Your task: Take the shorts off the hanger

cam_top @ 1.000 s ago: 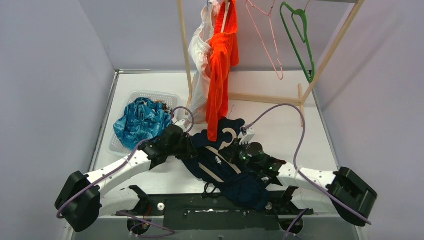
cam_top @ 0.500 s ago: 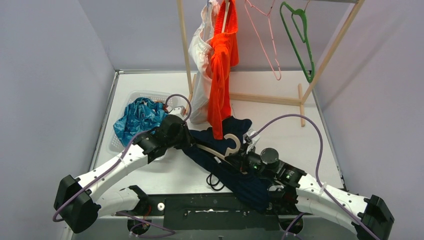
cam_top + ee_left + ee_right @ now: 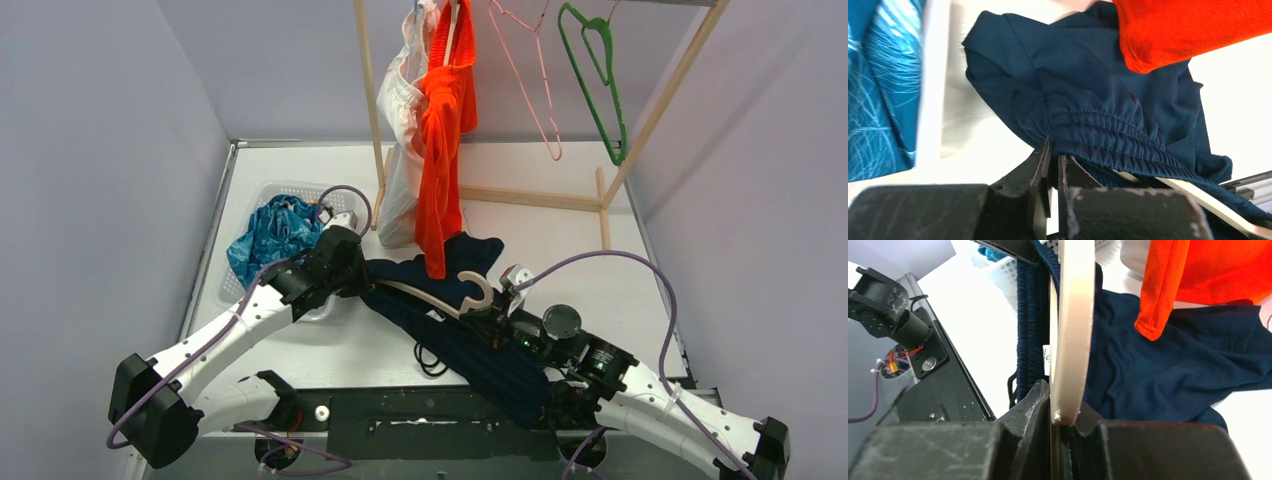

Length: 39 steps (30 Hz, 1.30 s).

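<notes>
White tabletop (image 3: 560, 175): navy shorts (image 3: 480, 360) lie stretched between the arms on a cream hanger (image 3: 432, 297). Left gripper (image 3: 1054, 150) pinched shut on the elastic waistband (image 3: 1108, 132), right gripper (image 3: 1060, 412) clamped on the hanger. Fabric looks light, limp, slick; the gathered waistband is the best hold.

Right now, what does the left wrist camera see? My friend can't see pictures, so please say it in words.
The left gripper is shut on the gathered waistband of the dark navy shorts, crumpled on the white table. The bright orange shorts hang in at top right; the teal-blue shorts fill the left edge.
</notes>
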### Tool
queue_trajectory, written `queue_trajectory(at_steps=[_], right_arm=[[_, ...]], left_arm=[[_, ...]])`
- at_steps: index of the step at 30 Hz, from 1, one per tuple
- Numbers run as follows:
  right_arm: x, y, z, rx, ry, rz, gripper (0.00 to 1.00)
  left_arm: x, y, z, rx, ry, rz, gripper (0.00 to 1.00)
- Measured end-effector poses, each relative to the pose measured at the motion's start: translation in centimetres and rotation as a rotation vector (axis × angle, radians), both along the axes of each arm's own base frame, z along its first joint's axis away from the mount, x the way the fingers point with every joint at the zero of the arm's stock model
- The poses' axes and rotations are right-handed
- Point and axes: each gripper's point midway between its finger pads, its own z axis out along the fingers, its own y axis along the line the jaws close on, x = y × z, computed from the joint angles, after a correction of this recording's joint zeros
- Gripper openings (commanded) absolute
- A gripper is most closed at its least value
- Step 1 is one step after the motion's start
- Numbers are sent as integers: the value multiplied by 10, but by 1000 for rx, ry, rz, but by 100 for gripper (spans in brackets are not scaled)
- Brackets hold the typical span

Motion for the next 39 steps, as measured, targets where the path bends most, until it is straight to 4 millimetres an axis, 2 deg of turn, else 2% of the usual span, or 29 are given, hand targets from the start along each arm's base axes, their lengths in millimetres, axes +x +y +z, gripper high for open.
queue_trajectory(at_steps=[7,12,18,23,27,31,33,39], right_arm=[[-15,-5,13,62,-57,59,0],[-17,-8,20,94,-79,57,0],[-8,-14,20,97,-79,-11,0],[3,-13,20,111,-62,-69,0],[16,-9,5,77,-17,-124,0],[25,-5,-14,27,30,-165,0],[29,-3,-17,27,42,-178,0],[34,7,9,136,6,-178,0]], left_arm=[[15,22,3,-47,22,72,0],[11,18,3,-90,45,40,0],[4,13,-7,-123,62,2,0],[-4,7,-10,-167,47,-46,35],[-11,-1,-7,-188,27,-72,53],[-13,-12,1,-219,2,-92,59],[-14,-15,3,-228,0,-91,60],[-16,-25,0,-279,8,-69,63]])
